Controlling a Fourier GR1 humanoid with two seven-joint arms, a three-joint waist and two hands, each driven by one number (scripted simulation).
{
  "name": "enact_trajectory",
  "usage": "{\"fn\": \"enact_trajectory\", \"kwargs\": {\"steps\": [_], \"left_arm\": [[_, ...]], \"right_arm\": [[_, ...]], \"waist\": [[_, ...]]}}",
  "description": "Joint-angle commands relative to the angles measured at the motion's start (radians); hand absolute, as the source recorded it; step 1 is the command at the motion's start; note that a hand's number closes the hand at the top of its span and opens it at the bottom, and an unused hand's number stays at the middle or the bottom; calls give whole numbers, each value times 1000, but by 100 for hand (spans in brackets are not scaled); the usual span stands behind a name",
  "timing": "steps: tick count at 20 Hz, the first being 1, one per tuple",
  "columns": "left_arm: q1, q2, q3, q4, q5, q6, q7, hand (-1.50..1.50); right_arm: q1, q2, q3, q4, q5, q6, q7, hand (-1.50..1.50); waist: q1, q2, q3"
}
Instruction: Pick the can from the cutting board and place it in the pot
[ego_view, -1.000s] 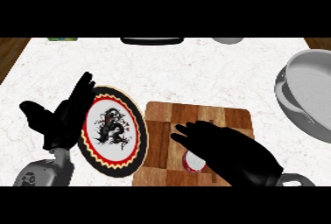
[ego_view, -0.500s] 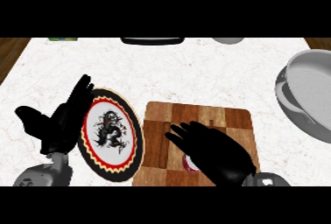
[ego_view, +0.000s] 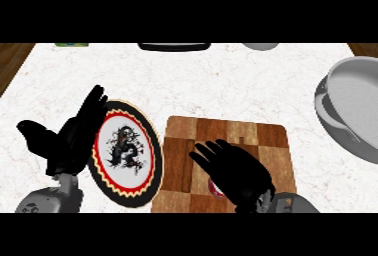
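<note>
A wooden cutting board (ego_view: 251, 135) lies on the white counter at centre right. My right hand (ego_view: 235, 170) hovers over the board's near half, fingers spread and slightly bent, and covers the can. Only a thin red and white sliver of the can (ego_view: 214, 188) shows at the hand's left edge. I cannot tell whether the fingers touch the can. The grey pot (ego_view: 354, 115) sits at the right edge, partly cut off. My left hand (ego_view: 70, 137) rests open at the left, fingers up, beside a plate.
A round plate (ego_view: 125, 150) with a red and yellow rim and a dark dragon figure lies left of the board. A dark tray (ego_view: 173, 46), a grey bowl (ego_view: 260, 46) and a green item (ego_view: 71, 44) line the counter's far edge.
My right hand has drawn left and nearer along the board, now hiding most of the can. The left hand has barely shifted.
</note>
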Motion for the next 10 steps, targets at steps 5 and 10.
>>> {"fn": "enact_trajectory", "kwargs": {"steps": [5,10], "left_arm": [[-23,5,52,15,2,-32,19,0],[30,-60,-34,-56,-66,21,19,0]], "right_arm": [[4,57,-4,36,92,64,-25,-150],[13,18,-64,51,36,29,-182,150]], "waist": [[-2,0,0],[1,0,0]]}}
